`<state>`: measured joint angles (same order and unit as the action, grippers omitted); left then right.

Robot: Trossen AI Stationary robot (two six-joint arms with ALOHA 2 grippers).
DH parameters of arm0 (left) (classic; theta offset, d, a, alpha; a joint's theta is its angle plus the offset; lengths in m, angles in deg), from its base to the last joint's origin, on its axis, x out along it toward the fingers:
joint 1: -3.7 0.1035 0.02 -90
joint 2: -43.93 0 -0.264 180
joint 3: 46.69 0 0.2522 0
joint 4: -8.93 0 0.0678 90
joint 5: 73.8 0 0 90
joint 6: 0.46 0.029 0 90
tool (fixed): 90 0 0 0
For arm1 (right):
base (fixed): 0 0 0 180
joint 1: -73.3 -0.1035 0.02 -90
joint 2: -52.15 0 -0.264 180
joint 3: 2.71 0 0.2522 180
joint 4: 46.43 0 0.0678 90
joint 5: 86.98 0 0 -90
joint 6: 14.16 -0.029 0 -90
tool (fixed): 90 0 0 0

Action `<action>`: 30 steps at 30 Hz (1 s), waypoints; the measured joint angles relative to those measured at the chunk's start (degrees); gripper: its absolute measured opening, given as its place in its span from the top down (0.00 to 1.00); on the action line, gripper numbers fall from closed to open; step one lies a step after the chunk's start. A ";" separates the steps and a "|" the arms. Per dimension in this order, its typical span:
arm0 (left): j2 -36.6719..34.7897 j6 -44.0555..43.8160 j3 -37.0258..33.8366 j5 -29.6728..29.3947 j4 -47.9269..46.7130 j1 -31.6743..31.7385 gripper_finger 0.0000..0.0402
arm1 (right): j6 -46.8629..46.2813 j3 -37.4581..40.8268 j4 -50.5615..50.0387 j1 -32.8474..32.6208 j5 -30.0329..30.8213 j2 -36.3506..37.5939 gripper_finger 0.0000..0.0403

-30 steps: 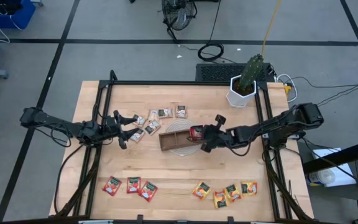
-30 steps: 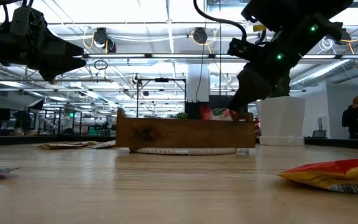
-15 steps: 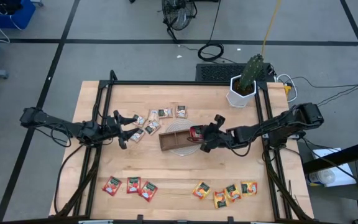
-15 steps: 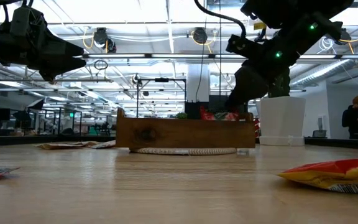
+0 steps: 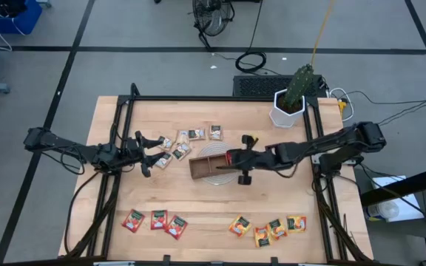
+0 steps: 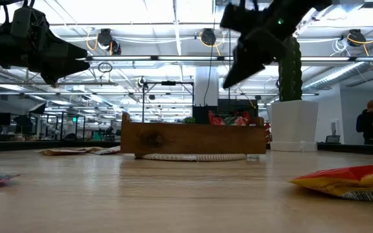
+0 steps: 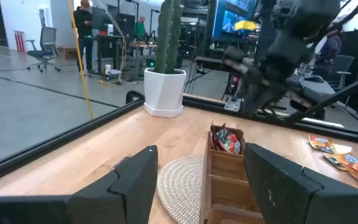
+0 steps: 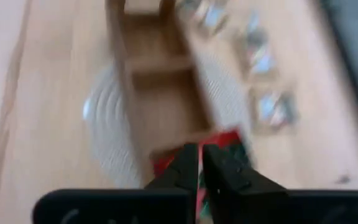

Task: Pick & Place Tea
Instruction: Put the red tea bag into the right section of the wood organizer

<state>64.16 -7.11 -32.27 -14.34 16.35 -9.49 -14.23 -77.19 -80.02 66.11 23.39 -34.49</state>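
Observation:
The wooden tray (image 5: 200,167) sits on a round woven mat mid-table. A red tea sachet (image 7: 227,140) stands in its compartment at the right end, sticking up above the wall (image 6: 228,119). My right gripper (image 5: 225,159) hangs shut above the tray, slanting down, clear of the sachet (image 8: 231,140) below it. My left gripper (image 5: 140,152) stays open at the table's left, level, with nothing between its fingers (image 7: 135,180). Beige sachets (image 5: 187,140) lie left of the tray, red ones (image 5: 154,220) and orange ones (image 5: 268,227) along the near edge.
A white pot with a cactus (image 5: 288,109) stands at the far right, behind the tray's right end. A black frame (image 5: 124,111) runs along the table's left, far and right sides. A person (image 6: 370,126) stands in the room beyond the table.
My right gripper has risen from the tray's right-end compartment and gone toward the table's left, over the tray, its wrist rolling on the way. The red sachet stays in the compartment.

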 joint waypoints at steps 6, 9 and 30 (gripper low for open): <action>0.00 0.00 -0.01 -0.02 0.02 -0.02 0.40 | -4.25 0.50 -6.51 1.89 -5.85 -1.39 1.00; 0.00 0.00 0.01 -0.02 0.02 0.00 0.40 | -6.17 2.33 -5.61 2.26 -8.47 -1.39 1.00; 0.00 0.00 0.00 -0.01 0.02 -0.02 0.40 | -2.99 -0.32 -6.43 2.90 -10.40 -8.58 1.00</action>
<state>64.16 -7.11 -32.27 -14.35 16.36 -9.51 -17.23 -77.51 -86.45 69.00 12.99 -43.07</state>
